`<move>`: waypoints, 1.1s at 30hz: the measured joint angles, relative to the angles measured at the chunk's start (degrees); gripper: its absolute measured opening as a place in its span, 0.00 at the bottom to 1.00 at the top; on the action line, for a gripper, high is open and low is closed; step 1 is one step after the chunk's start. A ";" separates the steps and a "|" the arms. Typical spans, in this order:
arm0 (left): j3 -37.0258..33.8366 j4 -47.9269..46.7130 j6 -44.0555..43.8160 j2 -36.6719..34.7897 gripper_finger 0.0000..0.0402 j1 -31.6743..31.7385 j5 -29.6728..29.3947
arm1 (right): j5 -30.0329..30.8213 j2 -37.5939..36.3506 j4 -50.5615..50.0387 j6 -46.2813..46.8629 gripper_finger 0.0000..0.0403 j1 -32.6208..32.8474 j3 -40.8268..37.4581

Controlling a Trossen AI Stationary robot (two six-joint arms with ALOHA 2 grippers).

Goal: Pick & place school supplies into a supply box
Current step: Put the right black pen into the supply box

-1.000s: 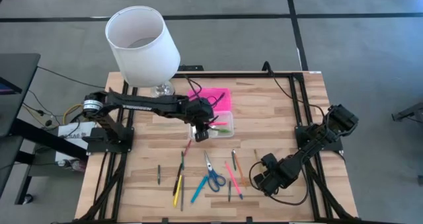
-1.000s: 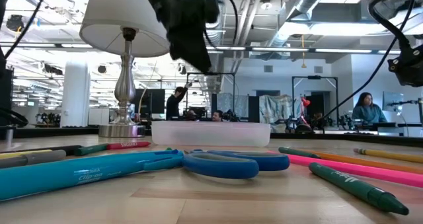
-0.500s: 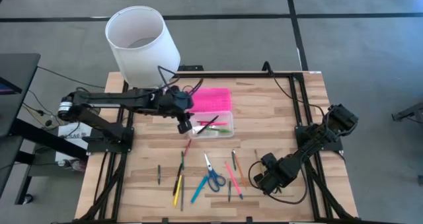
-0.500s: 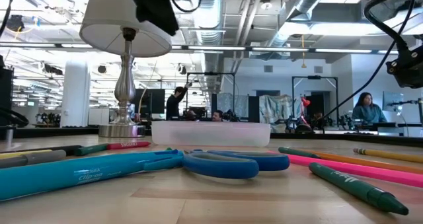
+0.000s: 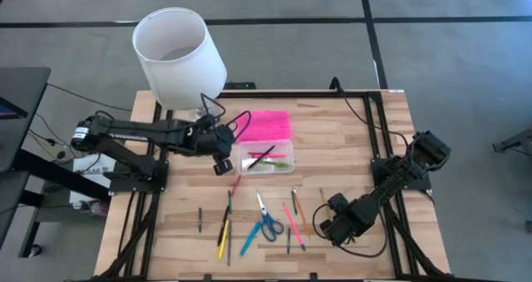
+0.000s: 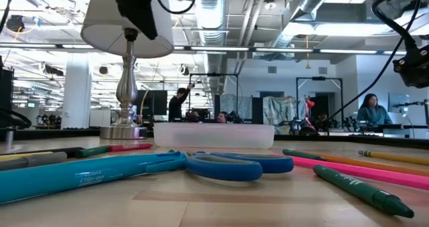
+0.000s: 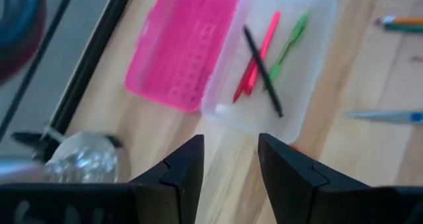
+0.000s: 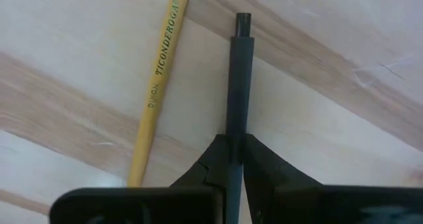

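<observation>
The supply box point(image 5: 268, 159) stands open at mid-table, its pink lid point(image 5: 266, 124) folded out toward the far edge. In the clear tray point(image 7: 310, 45) lie a pink, a green and a dark pen point(image 7: 263, 72). My left gripper point(image 5: 223, 164) hangs open and empty just left of the box point(image 7: 230, 159). On the near half of the table lie blue-handled scissors point(image 5: 268, 222), a blue pen point(image 5: 249, 239), a pink pen point(image 5: 293, 225) and several other pens and pencils. My right gripper point(image 5: 324, 225) sits low at the near right, shut on a thin dark pen point(image 8: 236, 85). My right gripper pinches the thin dark pen between its two fingers, partway along the pen. The pen runs straight on ahead of the fingers, in line with them, to a small capped tip point(image 8: 242, 18) over the wood. I cannot tell whether it rests on the table.
A big white lampshade point(image 5: 179, 53) on a metal base point(image 7: 79, 164) stands at the far left, close behind my left arm. A yellow pencil point(image 8: 158, 85) lies beside the held pen. Black frame rails point(image 5: 378, 141) run along the table's sides. People show in the room beyond point(image 6: 373, 110).
My left gripper has drawn back from above the box's left end toward the table's left edge, and now hangs beside the box. The box and the loose supplies have stayed put.
</observation>
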 joint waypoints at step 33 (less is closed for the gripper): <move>0.00 -6.58 -9.88 -0.02 0.35 -4.66 -3.32 | 21.82 -15.08 -5.33 -13.21 0.02 -3.73 1.77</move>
